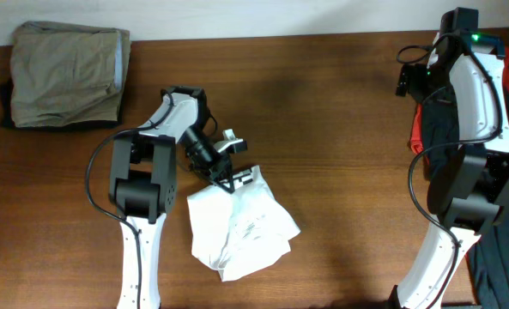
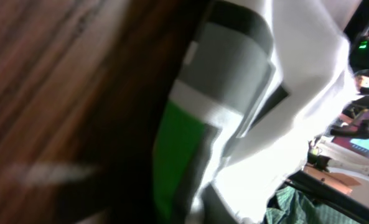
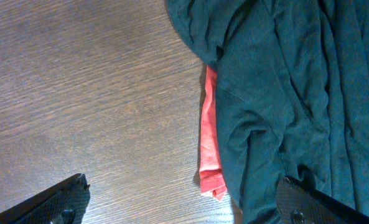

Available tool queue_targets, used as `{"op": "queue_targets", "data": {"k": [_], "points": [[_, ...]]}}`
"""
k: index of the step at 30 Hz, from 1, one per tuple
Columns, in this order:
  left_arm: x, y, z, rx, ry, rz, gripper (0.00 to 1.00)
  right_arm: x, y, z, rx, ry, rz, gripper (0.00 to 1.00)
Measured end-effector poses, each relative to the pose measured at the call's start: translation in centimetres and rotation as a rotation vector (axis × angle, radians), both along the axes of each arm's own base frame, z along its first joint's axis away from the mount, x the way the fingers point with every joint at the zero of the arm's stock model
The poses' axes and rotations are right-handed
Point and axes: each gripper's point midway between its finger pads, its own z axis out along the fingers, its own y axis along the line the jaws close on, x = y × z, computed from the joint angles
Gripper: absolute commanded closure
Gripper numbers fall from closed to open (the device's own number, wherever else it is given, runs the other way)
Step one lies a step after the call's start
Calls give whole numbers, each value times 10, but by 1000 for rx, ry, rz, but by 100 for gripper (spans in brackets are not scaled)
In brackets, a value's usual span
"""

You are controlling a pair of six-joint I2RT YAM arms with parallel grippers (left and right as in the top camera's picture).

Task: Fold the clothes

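wood tabletop (image 1: 340, 129): pinching white garment (image 1: 245, 227) at 12 o'clock edge with left claw (image 1: 234, 172), right claw (image 3: 184, 205) spread; next, likely folding toward 6 o'clock.

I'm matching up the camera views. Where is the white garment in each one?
Overhead: white garment lies crumpled at lower centre.
Left wrist: white garment fills the right side, close up.
Right wrist: not in it.
Shared landmark: the wooden table, seen in all three views.

Dark wood-grain table (image 1: 340, 129), pale strip (image 1: 237, 17) beyond
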Motion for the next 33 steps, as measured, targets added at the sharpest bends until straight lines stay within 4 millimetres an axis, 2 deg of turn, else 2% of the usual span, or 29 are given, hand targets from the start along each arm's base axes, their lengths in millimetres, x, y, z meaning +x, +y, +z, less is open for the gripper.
{"op": "queue_targets", "data": {"k": [3, 4, 6, 7, 8, 9, 10, 11, 12, 13, 15, 16, 17, 18, 20, 21, 24, 29, 31, 33], "points": [[2, 0, -4, 7, 7, 23, 100, 0, 0, 0, 0, 0, 0, 1], [8, -2, -5, 14, 9, 84, 100, 0, 0, 0, 0, 0, 0, 1], [53, 7, -5, 0, -35, 331, 99, 0, 0, 0, 0, 0, -1, 1], [75, 19, -5, -2, -53, 440, 99, 0, 0, 0, 0, 0, 0, 1], [100, 40, -4, -6, -68, 573, 99, 0, 0, 0, 0, 0, 0, 1], [131, 87, -2, 9, -69, 784, 76, 0, 0, 0, 0, 0, 1, 1], [141, 122, -2, 29, -43, 914, 43, 0, 0, 0, 0, 0, 0, 1], [145, 150, -1, 37, -9, 1015, 28, 0, 0, 0, 0, 0, 0, 1], [147, 175, 6, 25, 22, 1104, 1, 0, 0, 0, 0, 0, 0, 1], [147, 183, 14, 27, 32, 1137, 1, 0, 0, 0, 0, 0, 0, 1], [150, 180, 23, 14, 24, 1139, 1, 0, 0, 0, 0, 0, 0, 1], [151, 179, 24, 20, 19, 1138, 3, 0, 0, 0, 0, 0, 0, 1], [152, 179, 24, 20, 17, 1141, 11, 0, 0, 0, 0, 0, 1, 1], [152, 177, 23, 25, 15, 1137, 37, 0, 0, 0, 0, 0, 0, 1], [151, 178, 15, 83, -25, 1108, 75, 0, 0, 0, 0, 0, 0, 1], [149, 172, 7, 121, -46, 1071, 99, 0, 0, 0, 0, 1, 0, 1], [142, 144, -3, 224, -88, 957, 99, 0, 0, 0, 0, 0, 0, 1], [141, 148, 3, 385, -101, 895, 99, 0, 0, 0, 0, 0, 0, 1], [160, 166, 17, 498, -207, 870, 99, 0, 0, 0, 0, 0, 0, 1], [193, 184, 50, 540, -376, 895, 99, 0, 0, 0, 0, 1, 0, 1]]}}
